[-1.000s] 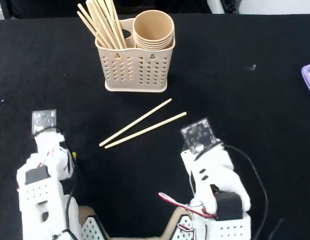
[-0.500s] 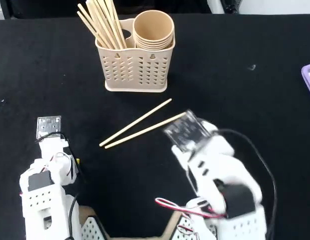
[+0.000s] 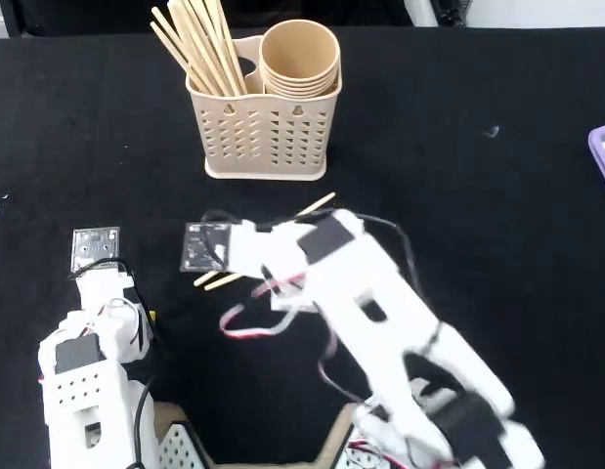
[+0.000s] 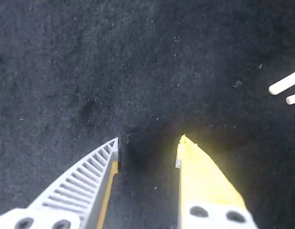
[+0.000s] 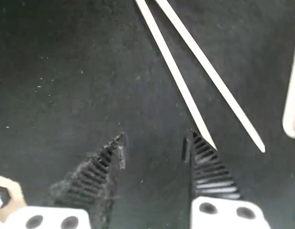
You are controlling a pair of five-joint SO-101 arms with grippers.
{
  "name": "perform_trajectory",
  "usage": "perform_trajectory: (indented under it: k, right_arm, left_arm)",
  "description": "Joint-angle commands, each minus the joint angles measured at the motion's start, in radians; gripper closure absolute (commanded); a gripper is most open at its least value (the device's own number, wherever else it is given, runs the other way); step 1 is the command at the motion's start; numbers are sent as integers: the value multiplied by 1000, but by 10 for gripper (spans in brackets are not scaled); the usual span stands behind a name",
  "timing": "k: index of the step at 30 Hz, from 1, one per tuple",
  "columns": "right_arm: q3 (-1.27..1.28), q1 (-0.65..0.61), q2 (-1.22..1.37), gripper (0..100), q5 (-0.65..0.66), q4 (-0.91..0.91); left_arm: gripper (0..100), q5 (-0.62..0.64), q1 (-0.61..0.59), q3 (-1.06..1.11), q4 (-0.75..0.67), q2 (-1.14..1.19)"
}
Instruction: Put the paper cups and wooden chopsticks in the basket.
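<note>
Fingers parted on the right gripper (image 5: 157,138), nothing between them. From the right wrist view, the dark ribbed tips sit low over the black table (image 5: 52,57). The loose chopsticks (image 5: 174,71) run side by side, and the nearer one's end comes right up against one fingertip. Whether it touches, I can't tell. Their far ends are cut off by the frame, and a pale edge at the side is too cropped to identify.

Over to the left wrist view: the left gripper (image 4: 147,143) is open too, one white finger and one yellow, with bare cloth beneath. Two pale stick ends just peek in at the frame's edge, well apart from it.

Now the high view. The right arm (image 3: 361,303) stretches across the middle and hides most of the loose pair, so only an end shows on each side of it. The left arm (image 3: 87,342) sits folded near the front corner.

The basket (image 3: 266,137) stands upright toward the back. A bundle of standing chopsticks (image 3: 196,44) leans in one compartment and stacked paper cups (image 3: 300,54) fill the other. There's open black cloth all around it, and a purple object (image 3: 603,147) is clipped at the far side edge.
</note>
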Motion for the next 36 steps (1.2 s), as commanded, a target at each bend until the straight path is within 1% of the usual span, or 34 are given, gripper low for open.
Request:
perform_trajectory:
  k: [1,6,7,9,11,13,18,29,36]
  right_arm:
    - [-143,-20,160,794,31,-2]
    - [-308,-2,364,701,26,5]
    - [-332,6,401,690,26,5]
    - [-377,21,460,692,26,5]
    - [-409,31,504,692,31,5]
    - [-437,31,539,690,31,3]
    - [-532,29,602,688,37,2]
    - [-570,17,733,688,167,-2]
    - [-645,18,809,691,164,-2]
  left_arm:
    - [794,-6,15,-7,5,-11]
    - [794,-6,7,-7,6,-8]
    - [794,-6,-16,-8,6,-6]
    - [794,-2,-107,-24,2,-12]
    - [794,51,-196,-48,-2,-12]
    - [793,103,-226,-59,-3,-12]
    - [792,114,-185,-54,-2,-12]
    - [791,114,-180,-54,2,-12]
    - [792,114,-180,-54,2,-12]
